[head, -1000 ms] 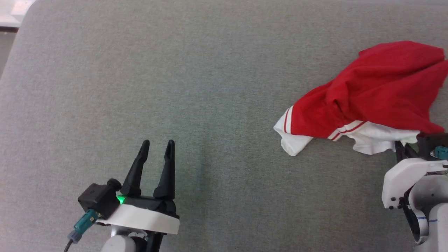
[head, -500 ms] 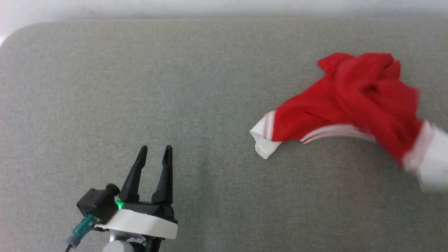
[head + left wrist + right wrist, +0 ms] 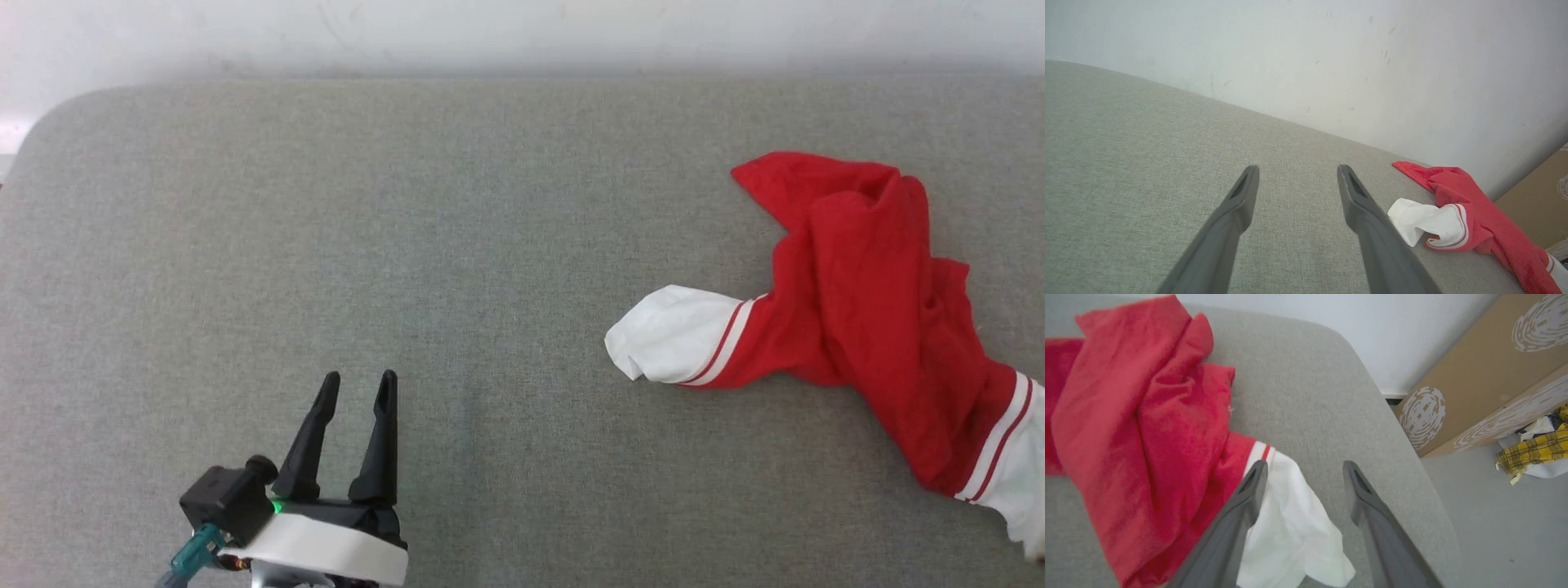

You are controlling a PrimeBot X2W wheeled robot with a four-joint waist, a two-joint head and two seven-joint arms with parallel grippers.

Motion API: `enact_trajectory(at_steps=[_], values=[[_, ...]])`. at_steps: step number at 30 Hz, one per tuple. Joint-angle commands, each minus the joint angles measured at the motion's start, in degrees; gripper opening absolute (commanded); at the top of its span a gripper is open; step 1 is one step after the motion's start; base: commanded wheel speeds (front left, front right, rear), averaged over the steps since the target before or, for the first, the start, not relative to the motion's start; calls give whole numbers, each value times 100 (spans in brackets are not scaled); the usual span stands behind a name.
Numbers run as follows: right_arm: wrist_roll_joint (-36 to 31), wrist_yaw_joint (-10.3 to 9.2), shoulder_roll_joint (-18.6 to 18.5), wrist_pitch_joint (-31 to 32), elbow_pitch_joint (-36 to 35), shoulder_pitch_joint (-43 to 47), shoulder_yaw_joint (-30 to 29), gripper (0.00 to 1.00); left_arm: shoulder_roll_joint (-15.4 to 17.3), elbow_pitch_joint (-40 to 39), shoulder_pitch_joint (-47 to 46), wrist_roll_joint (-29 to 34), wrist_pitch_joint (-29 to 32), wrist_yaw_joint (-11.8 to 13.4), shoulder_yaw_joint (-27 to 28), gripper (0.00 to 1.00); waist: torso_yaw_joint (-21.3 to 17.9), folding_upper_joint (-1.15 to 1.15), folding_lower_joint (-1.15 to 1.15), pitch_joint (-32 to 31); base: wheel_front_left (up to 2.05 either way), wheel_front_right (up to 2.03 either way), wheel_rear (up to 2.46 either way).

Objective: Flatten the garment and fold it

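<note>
Left gripper [image 3: 359,377]: jaws open, nothing between the fingers. It hovers over bare grey fabric at the near left of the counter [image 3: 408,245], well apart from the garment [image 3: 865,302]. In the left wrist view the left gripper [image 3: 1297,169] points toward the far edge, with the garment [image 3: 1453,179] off to its right

Right gripper [image 3: 1304,464]: jaws open, fingers spread, nothing clamped. In the right wrist view a white sleeve [image 3: 1290,522] lies under and between the fingers; whether the left finger touches it cannot be told

Garment [image 3: 1139,416]: red, crumpled and unflattened, lying on the right part of the counter. In the head view it runs from a red corner near the far edge down to the near right. One white sleeve with red striped trim [image 3: 669,335] sticks out to the left, flat on the fabric. A second white sleeve [image 3: 1020,482] reaches the right edge of that view

Surroundings: a pale wall [image 3: 490,33] stands behind the counter. Beyond its right rounded corner a cardboard box [image 3: 1474,375] and a yellow plaid cloth [image 3: 1535,451] sit on the floor [image 3: 1494,522]
</note>
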Motion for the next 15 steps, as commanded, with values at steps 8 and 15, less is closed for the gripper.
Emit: enact_trajectory(at_steps=[8, 15], values=[[558, -12, 16, -1718, -880, -399, 327, 100, 19, -169, 184, 88, -27, -39, 27, 100, -54, -1, 1, -150, 0, 0, 0], [1137, -12, 16, -2778, -645, 38, 657, 100, -4, -342, 297, 180, -27, -39, 89, 100, -187, -1, 1, -5, 0, 0, 0]])
